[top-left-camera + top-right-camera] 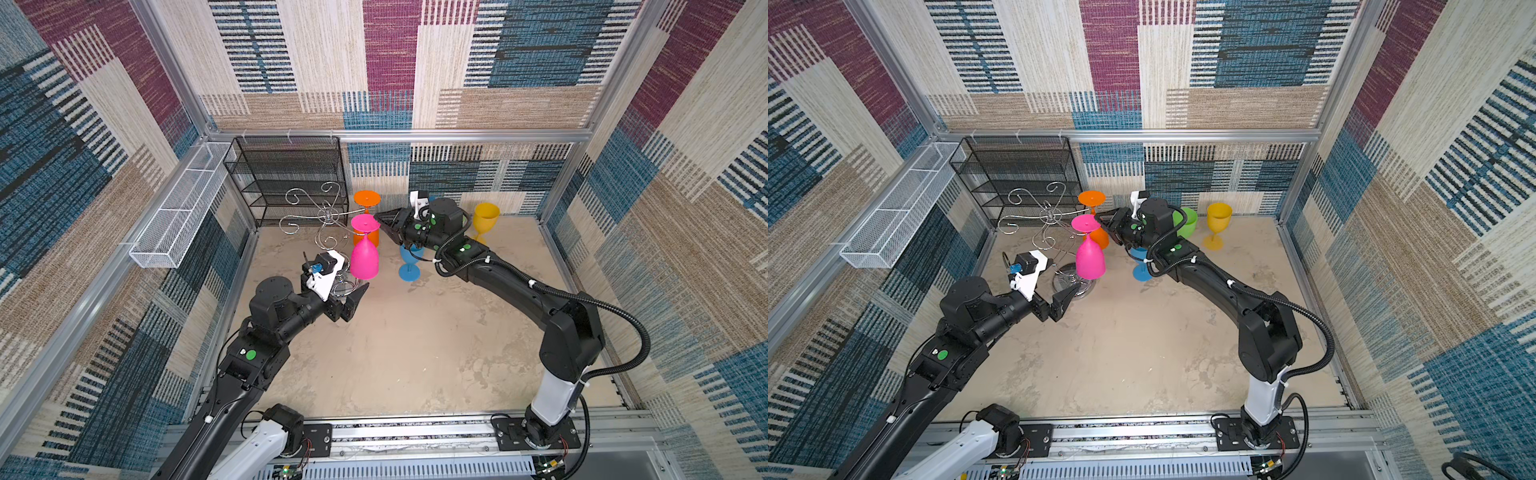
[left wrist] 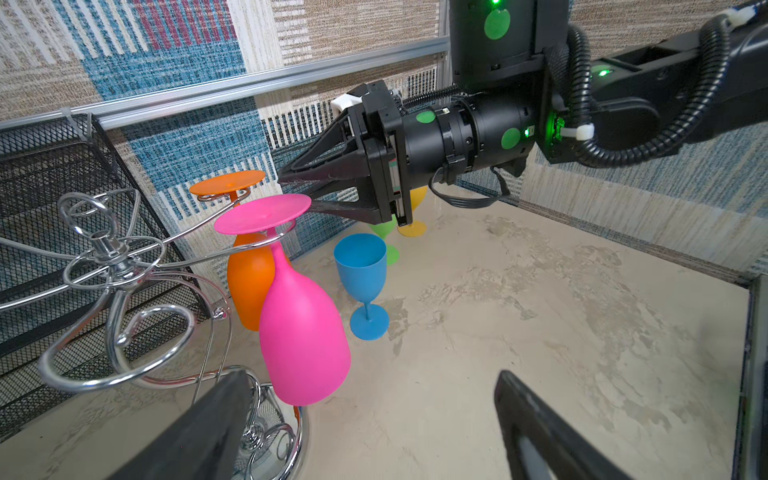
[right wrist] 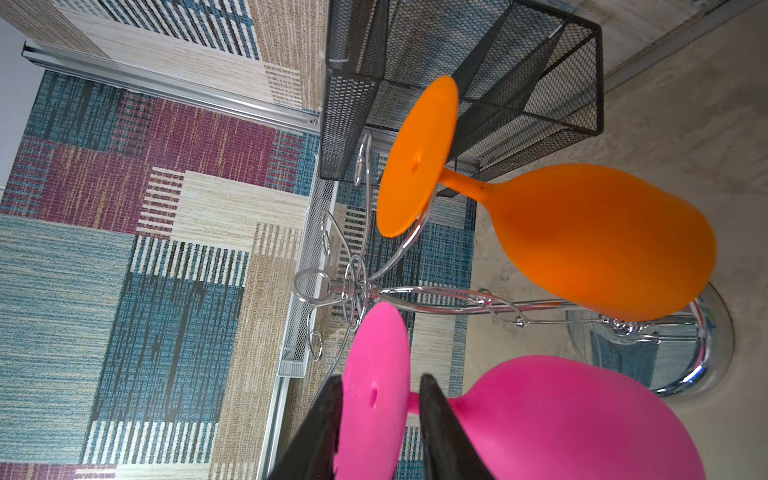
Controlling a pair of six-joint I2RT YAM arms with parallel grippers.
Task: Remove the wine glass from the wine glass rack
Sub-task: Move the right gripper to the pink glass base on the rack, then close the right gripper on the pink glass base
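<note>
The chrome wine glass rack (image 1: pixel 328 216) (image 1: pixel 1052 216) (image 2: pixel 104 249) (image 3: pixel 324 286) stands at the back left. A pink wine glass (image 1: pixel 365 259) (image 1: pixel 1090 262) (image 2: pixel 303 332) (image 3: pixel 561 415) hangs bowl-down from one arm. An orange wine glass (image 1: pixel 366 198) (image 2: pixel 249 282) (image 3: pixel 582 237) hangs from the arm behind it. My right gripper (image 1: pixel 376 216) (image 1: pixel 1100 216) (image 2: pixel 295 191) (image 3: pixel 382 378) straddles the pink foot disc, one finger on its flat face, the other on the stem side with a small gap. My left gripper (image 1: pixel 351 303) (image 1: pixel 1065 301) (image 2: pixel 372 376) stands wide open and empty in front of the rack, about level with the pink foot disc.
A blue glass (image 1: pixel 409 272) (image 2: pixel 361 266) stands upright on the floor under my right wrist. A yellow glass (image 1: pixel 485 218) and a green one (image 1: pixel 1187 222) stand by the back wall. A black mesh shelf (image 1: pixel 286 178) is behind the rack. A white mesh basket (image 1: pixel 178 212) hangs on the left wall.
</note>
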